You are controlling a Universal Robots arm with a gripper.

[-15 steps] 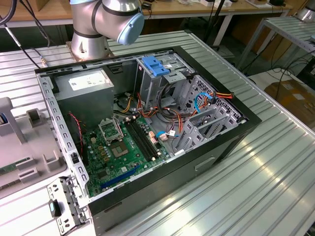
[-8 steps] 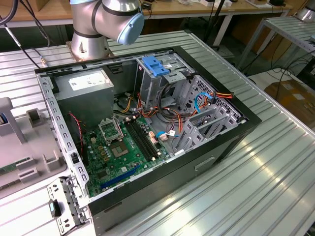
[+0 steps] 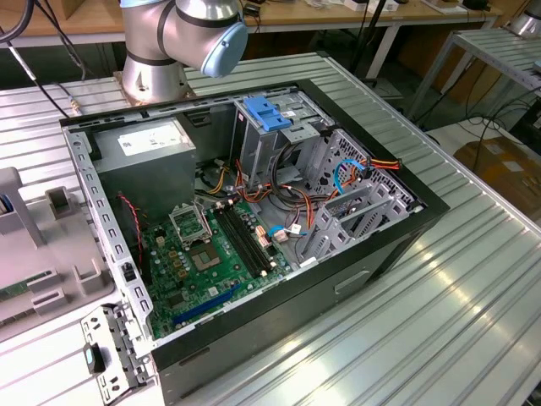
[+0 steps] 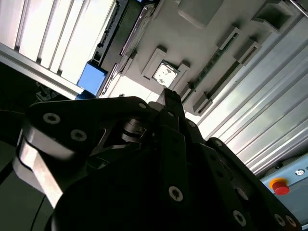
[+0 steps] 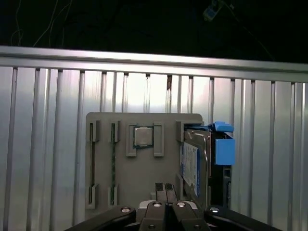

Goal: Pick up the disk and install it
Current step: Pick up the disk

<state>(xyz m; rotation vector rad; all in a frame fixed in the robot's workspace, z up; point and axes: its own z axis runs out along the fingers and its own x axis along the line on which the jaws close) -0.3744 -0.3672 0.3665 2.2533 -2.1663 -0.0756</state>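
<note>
Fingers: the black metal fingers (image 5: 160, 191) are pressed together with nothing between them; in both wrist views they hang above the tray's edge (image 4: 173, 107).
Tray: a grey plastic fixture tray (image 5: 103, 159) with raised slots and brackets lies flat on the worktop below the fingers (image 4: 216, 19). In the exterior view it sits at the exterior view's left of the computer case (image 3: 25, 228).
Chip: a square silver processor chip (image 5: 143, 136) rests in the tray between two grey brackets, well apart from the fingers (image 4: 165, 73).
Disk: the flat grey hard drive in its bright blue plastic carrier (image 5: 207, 163) stands on edge in a slot of the tray, just beside the chip's brackets. It is not touched by the fingers. The second wrist view shows the carrier's blue end (image 4: 94, 79) at the tray's rim.
Worktop: a ribbed aluminium worktop (image 5: 48, 144) carries the tray and the case (image 3: 423, 321).
Button: a red stop button on a yellow base (image 4: 279, 185) sits beyond the worktop's ribs in the second wrist view.
Case: an open black tower computer case (image 3: 397, 237) lies on its side, showing a green motherboard (image 3: 203, 262) and a grey box-shaped power supply (image 3: 148, 156).
Cage: a bare metal drive cage (image 3: 279, 148) stands at the case's far side, with a fixed blue plastic bracket (image 3: 266, 112) on top.
Arm: the silver and pale blue arm base (image 3: 182, 34) stands on the worktop behind the case.
</note>
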